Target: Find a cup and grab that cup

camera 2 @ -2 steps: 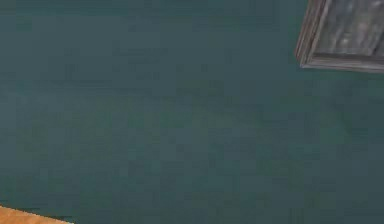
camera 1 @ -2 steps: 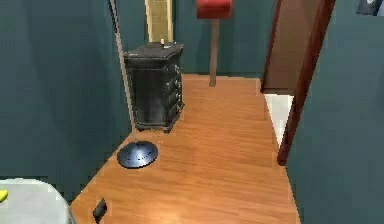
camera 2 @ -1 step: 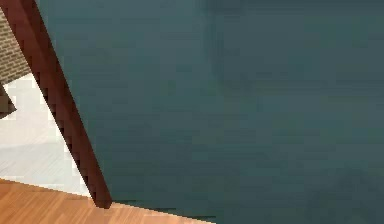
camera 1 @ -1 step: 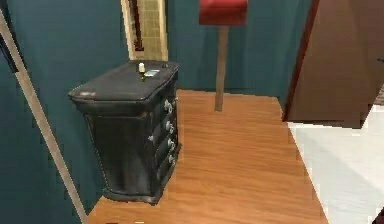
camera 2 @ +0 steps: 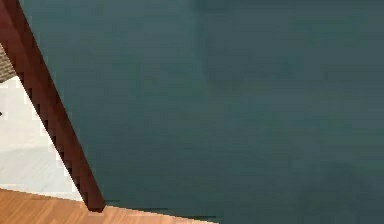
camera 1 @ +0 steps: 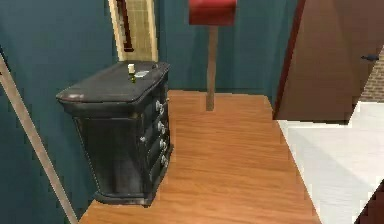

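Note:
A dark chest of drawers [camera 1: 125, 135] stands at the forward view's left against a teal wall [camera 1: 60, 50]. On its top lie a small yellowish upright thing [camera 1: 130, 70] and a small pale flat thing [camera 1: 146, 74]; neither can be told as a cup by its shape.
A wooden post [camera 1: 211, 70] bearing a red box [camera 1: 212, 11] stands on the wood floor [camera 1: 220, 160] at the back. A dark brown door [camera 1: 325, 60] and pale floor [camera 1: 345, 160] lie at the right. In the arm side view a teal wall [camera 2: 230, 100] is close, with a red-brown door frame [camera 2: 55, 120] at its left.

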